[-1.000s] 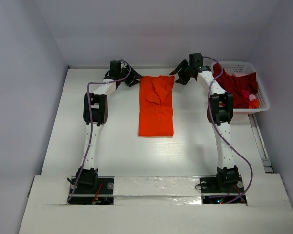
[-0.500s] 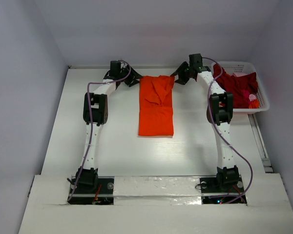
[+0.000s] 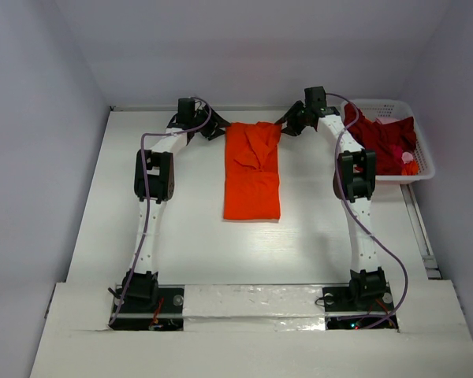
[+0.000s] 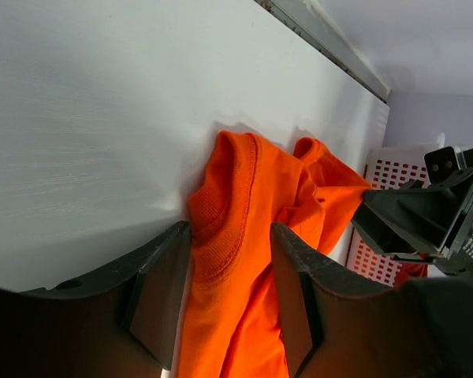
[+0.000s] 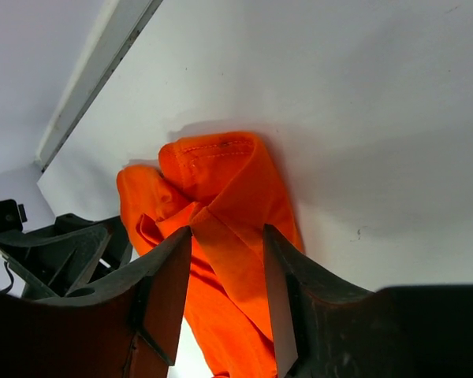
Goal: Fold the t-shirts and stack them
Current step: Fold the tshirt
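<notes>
Straddling the far edge of a bright orange cotton t-shirt (image 3: 252, 169)

Left pincer (image 3: 213, 132) at the shirt's far left corner. Ribbed collar bunched between its two black fingers, cloth touching both: not yet gripping the shirt. Right pincer (image 3: 286, 126) at the far right corner. A hemmed fold fills the gap between its fingers; cannot tell whether they press it or merely flank it. The two pincers face each other, with the far edge rumpled between them. The shirt, folded to a long narrow strip, runs from the pincers back toward the arm bases, lying flat on the white table (image 3: 189, 236). Just outboard of the right pincer: a white plastic lattice basket (image 3: 426, 169) holding heaped dark crimson t-shirts (image 3: 382, 142).
</notes>
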Robot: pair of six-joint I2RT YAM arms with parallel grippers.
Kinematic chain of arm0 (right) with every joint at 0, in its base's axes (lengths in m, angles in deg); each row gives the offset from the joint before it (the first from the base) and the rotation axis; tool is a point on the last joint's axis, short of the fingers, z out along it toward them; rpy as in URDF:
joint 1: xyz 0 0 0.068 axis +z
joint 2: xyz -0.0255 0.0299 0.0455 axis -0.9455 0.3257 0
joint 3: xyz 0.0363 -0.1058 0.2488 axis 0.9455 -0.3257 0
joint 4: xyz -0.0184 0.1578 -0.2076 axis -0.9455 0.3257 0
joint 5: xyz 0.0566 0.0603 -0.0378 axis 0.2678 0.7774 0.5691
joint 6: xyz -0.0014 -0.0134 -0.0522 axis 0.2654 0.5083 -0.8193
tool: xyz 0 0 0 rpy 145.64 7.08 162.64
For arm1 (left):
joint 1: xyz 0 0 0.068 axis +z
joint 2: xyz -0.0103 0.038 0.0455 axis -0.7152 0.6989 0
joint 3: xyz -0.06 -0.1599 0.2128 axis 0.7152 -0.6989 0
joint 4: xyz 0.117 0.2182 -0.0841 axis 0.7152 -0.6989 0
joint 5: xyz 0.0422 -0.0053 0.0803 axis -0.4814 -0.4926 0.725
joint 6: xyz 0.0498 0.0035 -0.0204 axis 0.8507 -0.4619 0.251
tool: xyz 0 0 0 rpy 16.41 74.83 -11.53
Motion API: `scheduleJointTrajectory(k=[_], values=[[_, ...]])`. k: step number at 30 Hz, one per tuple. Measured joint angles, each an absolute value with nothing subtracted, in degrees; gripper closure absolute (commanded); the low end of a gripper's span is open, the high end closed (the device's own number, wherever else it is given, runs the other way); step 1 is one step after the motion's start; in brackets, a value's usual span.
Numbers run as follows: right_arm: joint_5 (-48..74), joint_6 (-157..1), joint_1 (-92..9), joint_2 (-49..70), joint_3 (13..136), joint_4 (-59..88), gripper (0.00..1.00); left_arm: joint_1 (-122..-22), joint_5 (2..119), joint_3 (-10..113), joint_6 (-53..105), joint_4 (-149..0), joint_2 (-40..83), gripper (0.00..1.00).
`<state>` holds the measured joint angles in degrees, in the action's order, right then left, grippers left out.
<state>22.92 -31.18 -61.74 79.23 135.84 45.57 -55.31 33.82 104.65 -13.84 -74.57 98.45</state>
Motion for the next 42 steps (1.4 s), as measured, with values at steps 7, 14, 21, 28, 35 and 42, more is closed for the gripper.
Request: scheduleJointTrajectory(k=[7, 14, 21, 28, 35, 42], values=[[23.14, -31.03, -61.52, 79.23, 135.89, 45.57, 0.73, -55.31, 33.71, 104.65, -13.89, -74.57, 98.45, 0.56], [23.31, -30.85, -61.52, 79.25, 135.89, 45.59, 0.84, -55.31, 33.65, 104.65, -14.28, -74.57, 98.45, 0.57], [23.34, -30.85, -61.52, 79.25, 135.89, 45.66, 1.00, -55.31, 33.62, 104.65, -14.41, -74.77, 98.45, 0.63], [23.34, -30.81, -61.52, 79.25, 136.26, 46.01, 1.00, -55.31, 33.19, 104.26, -14.98, -74.77, 98.45, 0.63], [23.34, -30.81, -61.52, 79.28, 136.32, 46.05, 1.00, -55.31, 32.51, 104.15, -16.60, -74.33, 98.45, 0.67], [23.36, -30.81, -61.52, 79.67, 136.70, 46.18, 1.00, -55.31, 32.03, 104.15, -17.51, -74.00, 98.78, 1.00]])
